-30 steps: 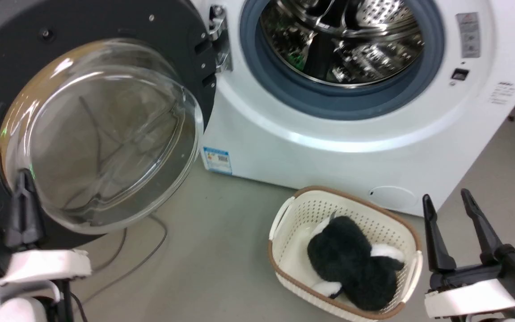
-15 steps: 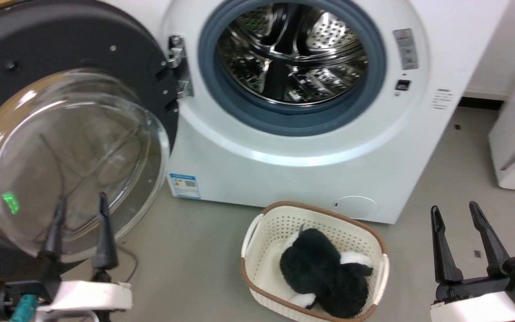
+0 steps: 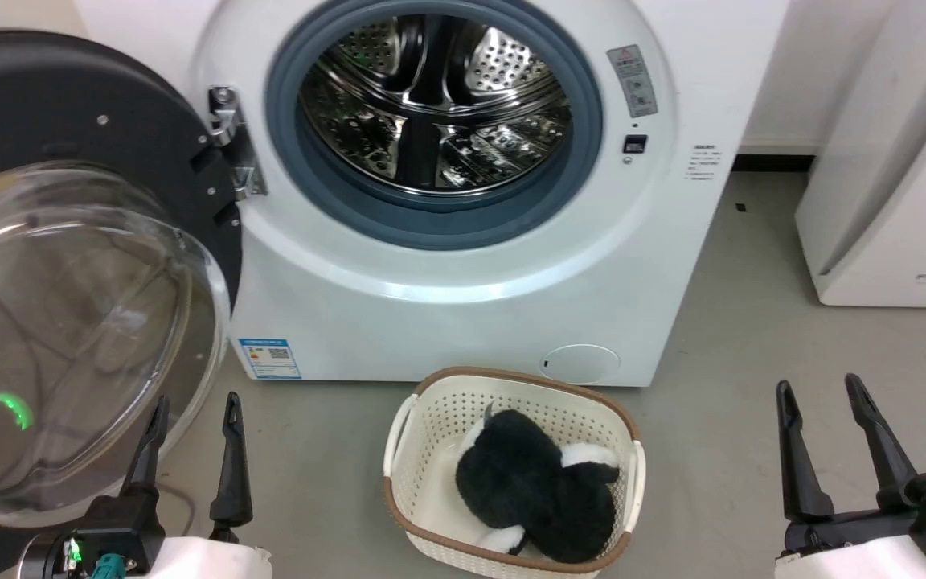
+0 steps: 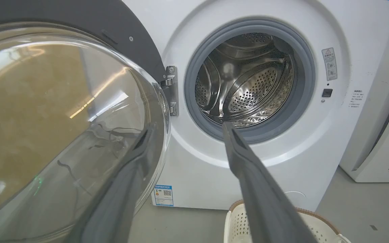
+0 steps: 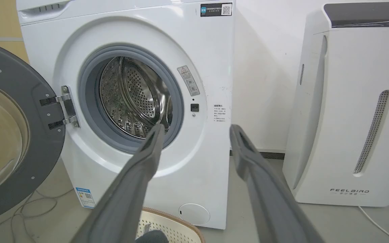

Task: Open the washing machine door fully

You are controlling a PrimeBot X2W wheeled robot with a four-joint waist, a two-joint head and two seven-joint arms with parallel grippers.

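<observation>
The washing machine door (image 3: 141,137) looks heavy, rigid (glass bowl (image 3: 69,322) slippery); push its black rim (image 3: 29,88). Left gripper (image 3: 196,398) and right gripper (image 3: 818,383) gape, empty.

Head view looks down on washer (image 3: 447,322) front; both wrist views face it low, left one nearer; all share washing machine door (image 3: 69,96), drum (image 3: 431,104).
</observation>
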